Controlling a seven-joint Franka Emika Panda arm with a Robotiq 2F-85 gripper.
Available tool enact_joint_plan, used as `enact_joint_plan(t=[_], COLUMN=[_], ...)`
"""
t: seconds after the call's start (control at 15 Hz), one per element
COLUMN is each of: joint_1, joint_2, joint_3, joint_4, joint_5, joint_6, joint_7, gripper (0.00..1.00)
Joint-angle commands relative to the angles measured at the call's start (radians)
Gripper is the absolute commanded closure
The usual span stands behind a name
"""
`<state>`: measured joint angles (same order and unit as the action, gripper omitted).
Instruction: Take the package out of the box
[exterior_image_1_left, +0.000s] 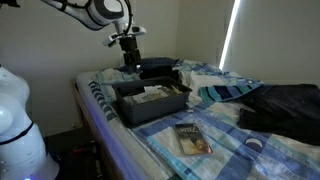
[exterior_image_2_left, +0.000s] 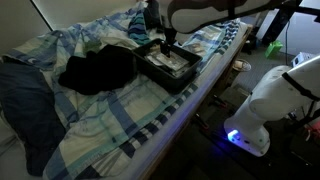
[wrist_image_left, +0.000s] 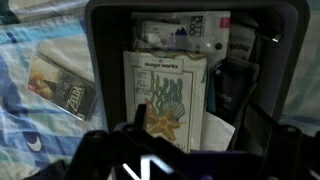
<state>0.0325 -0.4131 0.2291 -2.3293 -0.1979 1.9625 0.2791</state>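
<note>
**A:** Looking at the flat pale rectangular package (wrist_image_left: 165, 100) with the seaweed-and-starfish print, we see it lying flat inside the shallow dark grey box (wrist_image_left: 98, 60), roughly mid-box, with a few smaller white packets (wrist_image_left: 180, 30) crowded at one end.

**B:** Yep, we see the same. The black robot gripper (exterior_image_1_left: 130, 62) hangs above the box, clear of the package. In the wrist view its fingers are spread wide with nothing between them.

**A:** Outside the box we've got the brownish flat picture packet (wrist_image_left: 62, 85) on the blue plaid bedsheet (exterior_image_1_left: 230, 140), near the box wall.

**B:** And we spot a dark cloth bundle (exterior_image_2_left: 100, 70) on the sheet beside the box.
</note>
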Motion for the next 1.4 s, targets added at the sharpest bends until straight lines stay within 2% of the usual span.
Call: enact_joint_plan(t=[0.0, 0.27, 0.6, 0.93, 1.33], joint_1=[0.024, 0.038, 0.033, 0.03, 0.039], joint_2=[0.014, 0.025, 0.072, 0.131, 0.197], joint_3=[-0.015, -0.023, 0.006, 0.04, 0.037], joint_4=[0.002, 0.001, -0.016, -0.037, -0.052], joint_5=[-0.005, -0.003, -0.038, -0.162, -0.263], joint_6=[-0.003, -0.003, 0.031, 0.05, 0.05], joint_7=[-0.011, -0.036, 0.048, 0.163, 0.261], gripper=[0.0, 0.0, 0.0, 0.0, 0.0])
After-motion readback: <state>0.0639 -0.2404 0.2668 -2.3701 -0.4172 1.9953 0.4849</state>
